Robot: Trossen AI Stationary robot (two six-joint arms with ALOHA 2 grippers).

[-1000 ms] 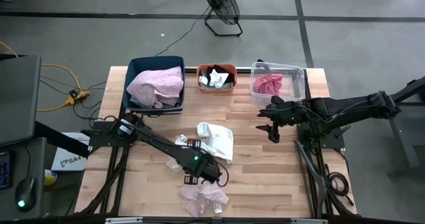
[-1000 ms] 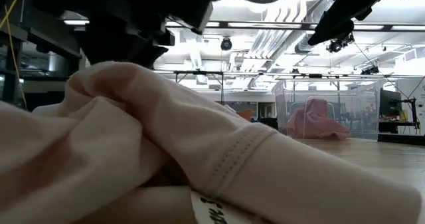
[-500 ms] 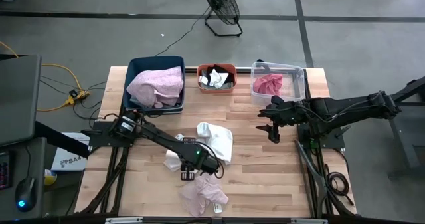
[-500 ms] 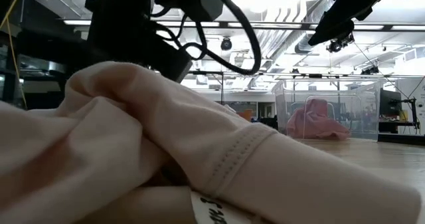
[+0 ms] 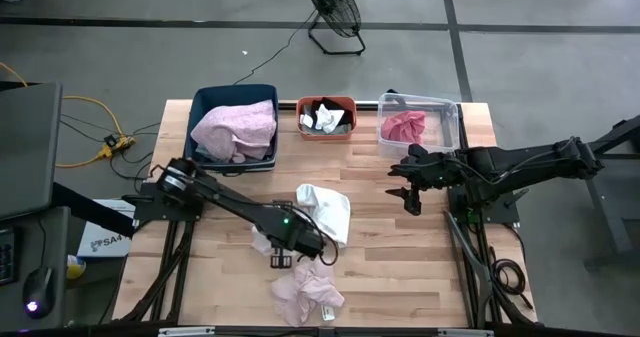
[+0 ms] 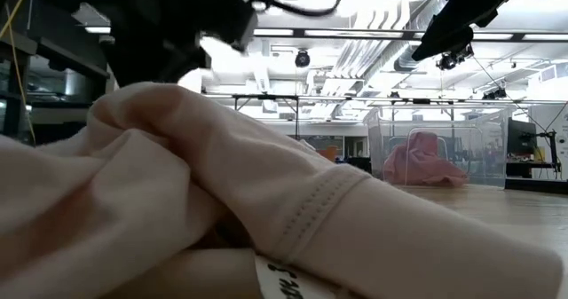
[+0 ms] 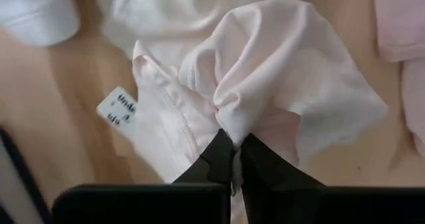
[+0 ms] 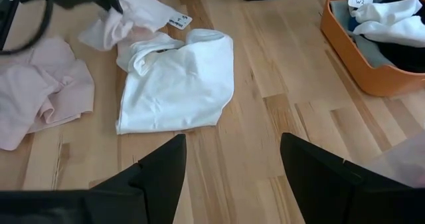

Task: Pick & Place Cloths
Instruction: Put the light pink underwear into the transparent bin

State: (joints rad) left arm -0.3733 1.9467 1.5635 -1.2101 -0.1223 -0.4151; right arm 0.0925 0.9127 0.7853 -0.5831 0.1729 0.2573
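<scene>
My left gripper [image 5: 277, 253] [image 7: 232, 143] is shut on a small pale pink cloth [image 5: 262, 241] [image 7: 265, 71] near the table's middle. It also shows in the right wrist view [image 8: 99, 1] with the cloth [image 8: 113, 26] below it. A white cloth [image 5: 326, 210] [image 8: 176, 84] lies flat just to its right. A pink cloth [image 5: 308, 295] [image 6: 177, 201] lies crumpled at the near edge. My right gripper [image 5: 410, 193] [image 8: 232, 164] is open and empty above the table's right half. My left gripper pinches a bunched fold [image 7: 232, 121] of the pale pink cloth between its two fingers, several layers gathered together. The fingers come from above, pointing down. The cloth is drawn up to a peak at the fingers and spreads below them, its label [image 7: 119, 110] showing; whether it is clear of the table I cannot tell.
At the far edge stand a blue bin [image 5: 205, 102] with a pink cloth, an orange bin [image 5: 326, 104] [image 8: 352, 64] with black and white cloths, and a clear bin [image 5: 450, 122] [image 6: 435, 148] with a pink cloth. Bare wood lies between the two arms.
My left gripper has gone a little toward the table's far left, away from the pink cloth at the near edge. The pale pink cloth has gone with it and stands bunched up below the fingers.
</scene>
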